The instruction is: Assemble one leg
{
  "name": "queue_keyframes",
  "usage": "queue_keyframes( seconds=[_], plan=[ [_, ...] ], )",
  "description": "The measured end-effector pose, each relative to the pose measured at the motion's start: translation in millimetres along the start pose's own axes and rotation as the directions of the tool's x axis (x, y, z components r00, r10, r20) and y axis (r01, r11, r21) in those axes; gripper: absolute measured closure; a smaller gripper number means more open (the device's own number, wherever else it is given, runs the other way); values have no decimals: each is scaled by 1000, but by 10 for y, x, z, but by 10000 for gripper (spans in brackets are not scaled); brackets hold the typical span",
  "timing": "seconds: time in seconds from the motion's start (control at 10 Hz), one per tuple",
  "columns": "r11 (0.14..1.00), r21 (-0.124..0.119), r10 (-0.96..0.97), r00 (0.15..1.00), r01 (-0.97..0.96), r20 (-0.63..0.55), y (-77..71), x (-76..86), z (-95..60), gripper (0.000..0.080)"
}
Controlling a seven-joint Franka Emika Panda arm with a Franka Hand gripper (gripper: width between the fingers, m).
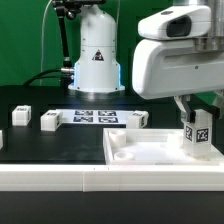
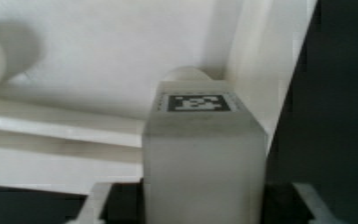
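My gripper [image 1: 198,120] is shut on the leg [image 1: 200,137], a small white post with a black-and-white tag on its side. It holds the leg upright over the large white tabletop [image 1: 150,152], near that piece's corner at the exterior view's right. In the wrist view the leg [image 2: 202,150] fills the middle between my gripper's [image 2: 202,205] dark fingers [image 2: 119,205]. Its tagged end [image 2: 201,102] points down at the tabletop [image 2: 87,110], next to a rounded corner socket [image 2: 190,74]. I cannot tell whether the leg's end touches the tabletop.
The marker board [image 1: 95,117] lies on the black table behind the tabletop. Four more white legs lie near it: three [image 1: 20,115] [image 1: 50,121] at the exterior view's left and one [image 1: 136,119] at the board's right. The arm's base [image 1: 97,55] stands behind.
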State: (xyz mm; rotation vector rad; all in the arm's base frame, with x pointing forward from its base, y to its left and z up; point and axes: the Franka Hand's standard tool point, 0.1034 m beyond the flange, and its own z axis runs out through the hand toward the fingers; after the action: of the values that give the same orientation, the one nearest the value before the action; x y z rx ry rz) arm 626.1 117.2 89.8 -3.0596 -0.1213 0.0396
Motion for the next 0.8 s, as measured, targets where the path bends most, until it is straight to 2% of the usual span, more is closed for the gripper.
queue_keyframes(
  seconds=[0.2,0.3,0.8],
  plan=[
    [976,-12,216,976,-216,-9,-5,1,16,511],
    [939,-14,344,938,-345,-33,-8,7,19,510],
    [689,18,723,687,-724,-72,43,31,15,509]
  ],
)
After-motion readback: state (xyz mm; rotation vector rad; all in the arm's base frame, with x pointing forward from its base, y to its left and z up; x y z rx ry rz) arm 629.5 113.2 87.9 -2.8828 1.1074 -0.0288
